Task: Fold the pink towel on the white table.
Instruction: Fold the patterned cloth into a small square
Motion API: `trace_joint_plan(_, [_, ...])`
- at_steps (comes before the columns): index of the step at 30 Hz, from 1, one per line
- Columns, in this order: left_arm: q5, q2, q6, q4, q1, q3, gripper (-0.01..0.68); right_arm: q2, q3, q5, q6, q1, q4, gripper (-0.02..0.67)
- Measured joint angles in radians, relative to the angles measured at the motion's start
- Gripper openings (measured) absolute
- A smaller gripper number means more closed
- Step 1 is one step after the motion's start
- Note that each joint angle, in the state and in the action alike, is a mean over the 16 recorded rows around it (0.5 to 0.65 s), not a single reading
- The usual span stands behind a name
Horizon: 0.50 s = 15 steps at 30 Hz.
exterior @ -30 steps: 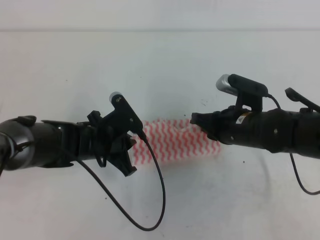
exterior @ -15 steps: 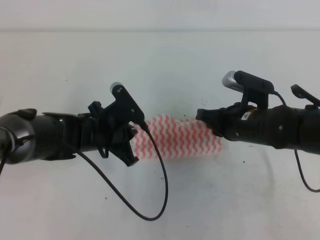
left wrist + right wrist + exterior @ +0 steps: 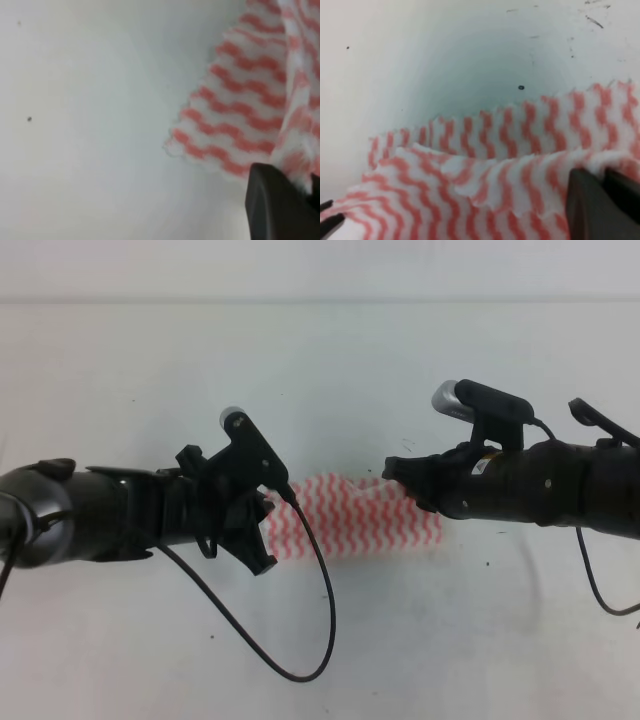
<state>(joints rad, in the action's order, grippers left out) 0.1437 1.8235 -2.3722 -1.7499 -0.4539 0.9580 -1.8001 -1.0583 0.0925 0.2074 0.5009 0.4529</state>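
Cloth this thin looks light and limp: the pink towel (image 3: 355, 517) sags and ripples at the centre of the exterior frame, a little below the middle, on the white table (image 3: 320, 350). In the right wrist view a layer of it (image 3: 485, 190) is lifted and doubled over the layer beneath, so it drapes rather than holds a shape. The left gripper (image 3: 262, 532) sits at the towel's left end, its dark finger (image 3: 275, 205) at the lower right of its wrist frame pinching a raised edge of fabric. The right gripper (image 3: 400, 472) is at the upper right end of the towel, its fingers (image 3: 600, 205) likewise clamped on a fold. I judge the corners and end edges the sound places to grip, since the middle would only bunch
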Motion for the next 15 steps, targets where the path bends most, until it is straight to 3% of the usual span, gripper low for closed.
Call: trace_joint_plan(15, [-0.002, 0.025, 0.002, 0.001, 0.000, 0.001, 0.000, -0.002, -0.002, 0.002, -0.001, 0.000, -0.004, -0.002])
